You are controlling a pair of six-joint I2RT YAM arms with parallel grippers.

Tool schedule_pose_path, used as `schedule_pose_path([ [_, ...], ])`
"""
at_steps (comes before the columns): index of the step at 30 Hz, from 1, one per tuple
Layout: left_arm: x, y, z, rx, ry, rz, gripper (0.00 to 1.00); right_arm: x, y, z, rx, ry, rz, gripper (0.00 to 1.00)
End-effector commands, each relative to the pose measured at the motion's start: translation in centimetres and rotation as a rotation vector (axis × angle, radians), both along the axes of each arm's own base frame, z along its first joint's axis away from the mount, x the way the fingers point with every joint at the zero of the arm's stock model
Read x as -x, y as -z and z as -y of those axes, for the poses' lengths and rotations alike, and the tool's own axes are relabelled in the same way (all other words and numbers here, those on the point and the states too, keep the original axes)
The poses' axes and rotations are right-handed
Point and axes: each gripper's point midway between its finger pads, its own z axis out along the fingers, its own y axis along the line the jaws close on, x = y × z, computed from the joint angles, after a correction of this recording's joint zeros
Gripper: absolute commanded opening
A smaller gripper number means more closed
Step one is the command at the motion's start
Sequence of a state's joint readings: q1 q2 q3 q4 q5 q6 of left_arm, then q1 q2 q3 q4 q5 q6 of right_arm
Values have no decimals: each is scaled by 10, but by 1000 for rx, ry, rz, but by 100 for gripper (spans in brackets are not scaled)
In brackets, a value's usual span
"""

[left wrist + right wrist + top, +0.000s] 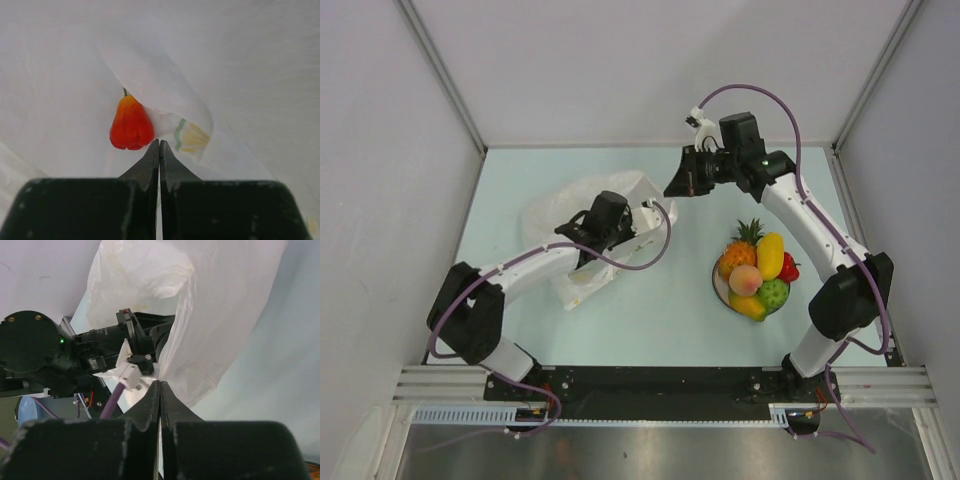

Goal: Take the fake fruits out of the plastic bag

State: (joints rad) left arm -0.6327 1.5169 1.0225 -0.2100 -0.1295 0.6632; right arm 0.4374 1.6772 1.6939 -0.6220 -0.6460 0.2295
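Observation:
The plastic bag (560, 205) lies crumpled at the left of the table. My left gripper (159, 142) is inside it, shut, with nothing seen between its jaws. Just past its tips, slightly left, a red-orange fake fruit (131, 125) with a green stem rests on the bag's film (240, 65). My right gripper (672, 188) is shut on the bag's raised edge (225, 300) at the bag's right corner. Other fake fruits are piled on a white plate (717, 283): pineapple (740, 250), mango (770, 255), strawberry (788, 268), peach (745, 279), green lumpy fruit (773, 293), lemon (748, 306).
The left arm's wrist (605, 220) and its purple cable (655, 250) sit over the bag's mouth, close to my right gripper. Grey walls enclose the table on three sides. A folded piece of film with a yellow and green print (192, 137) lies right of the fruit.

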Motion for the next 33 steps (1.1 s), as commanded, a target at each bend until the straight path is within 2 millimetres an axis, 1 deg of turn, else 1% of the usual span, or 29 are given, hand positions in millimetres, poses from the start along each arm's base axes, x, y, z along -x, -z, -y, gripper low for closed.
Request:
schedule_pose_path([
  [1, -28, 1, -16, -135, -56, 109, 0, 5, -21, 4, -50, -1, 31, 0],
  [3, -32, 12, -21, -190, -61, 110, 0, 6, -23, 4, -57, -5, 33, 0],
  [4, -36, 14, -21, -196, -63, 123, 0, 6, -24, 3, -58, -8, 34, 0],
  [6, -42, 16, -26, -224, -88, 136, 0, 6, -27, 2, -66, -15, 42, 0],
  [7, -47, 22, -27, -237, -99, 127, 0, 7, -28, 1, -67, -19, 41, 0],
  [8, -53, 24, -34, -242, -142, 124, 3, 8, -29, 0, -69, -24, 45, 0],
  [9, -57, 27, -37, -240, -166, 112, 7, 9, -29, -1, -68, -28, 47, 0],
  [10, -63, 32, -39, -224, -211, 77, 14, 10, -29, 0, -67, -30, 50, 0],
  [11, -70, 35, -48, -211, -252, 52, 29, 11, -29, -2, -67, -36, 53, 0],
  [12, -76, 30, -50, -194, -285, 31, 37, 12, -29, -1, -65, -36, 52, 0],
  [13, -80, 37, -59, -167, -338, 1, 44, 12, -29, -1, -64, -37, 54, 0],
  [14, -83, 37, -61, -152, -354, -7, 57, 14, -29, -3, -64, -42, 54, 0],
  [15, -85, 36, -60, -135, -352, -11, 61, 14, -29, -2, -63, -41, 56, 0],
  [16, -87, 33, -62, -123, -361, -3, 64, 14, -28, -2, -61, -39, 57, 0],
  [19, -90, 28, -59, -106, -351, 10, 73, 14, -26, -1, -56, -38, 56, 0],
  [20, -91, 29, -58, -108, -351, 8, 78, 15, -26, -1, -56, -36, 55, 0],
  [22, -96, 27, -56, -109, -351, 1, 80, 14, -24, -1, -53, -35, 51, 0],
  [23, -96, 38, -56, -123, -349, -28, 80, 13, -24, -2, -53, -36, 49, 0],
  [24, -98, 37, -54, -129, -347, -46, 80, 13, -25, -2, -53, -35, 53, 0],
  [27, -103, 52, -56, -147, -365, -88, 80, 11, -26, -2, -50, -36, 61, 0],
  [32, -116, 55, -63, -135, -397, -69, 80, 10, -22, -1, -35, -31, 62, 0],
  [33, -120, 52, -62, -133, -396, -61, 81, 10, -20, -1, -33, -29, 59, 0],
])
